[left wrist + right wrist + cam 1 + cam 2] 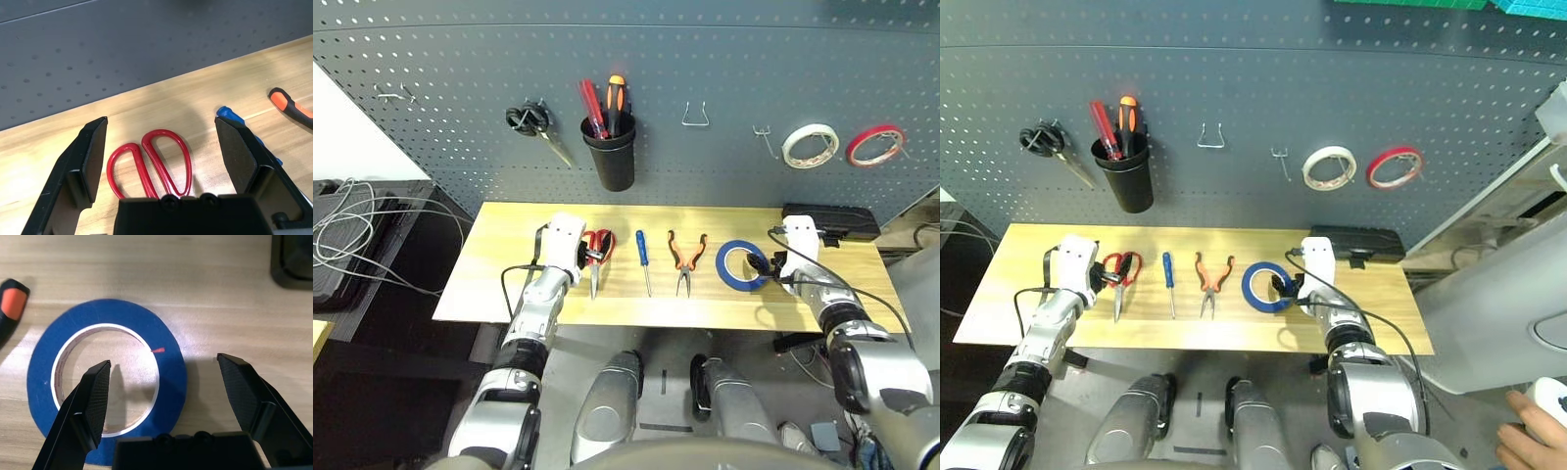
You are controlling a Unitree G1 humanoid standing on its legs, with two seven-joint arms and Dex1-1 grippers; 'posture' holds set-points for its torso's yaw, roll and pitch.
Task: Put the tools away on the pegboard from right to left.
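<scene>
A: Noting positions against the blue tape ring (105, 394), a flat roll with a pale inner core, lying on the pale wooden table (509, 220). Right claw (164, 367) sits over it, jaws spread wide and holding nothing; one finger is over the ring's hole, the other over bare wood outside the rim.

B: And the rest of the row?

A: Just beside the ring, toward the robot's left, the orange-and-black-handled pliers (686, 258); next the slim blue-handled screwdriver (643, 257); farthest from the ring, the red-handled scissors (150, 160). Left claw (161, 134) hangs over the scissor loops, also wide open and empty. Behind the table, the dark grey perforated pegboard (724, 59) has a bare thin metal hook (763, 137) beside a hung white tape ring (810, 145) and a red tape ring (874, 145), above and behind the blue ring.

B: How will the ring handle?

A: My judgement: light, stiff enough to take a pinch, smooth on its faces. Being rightmost, it goes first. Take it across the band, one finger inside the hole, one on the outer edge. Lying flat, it may skid on the wood before the jaws bite.
</scene>
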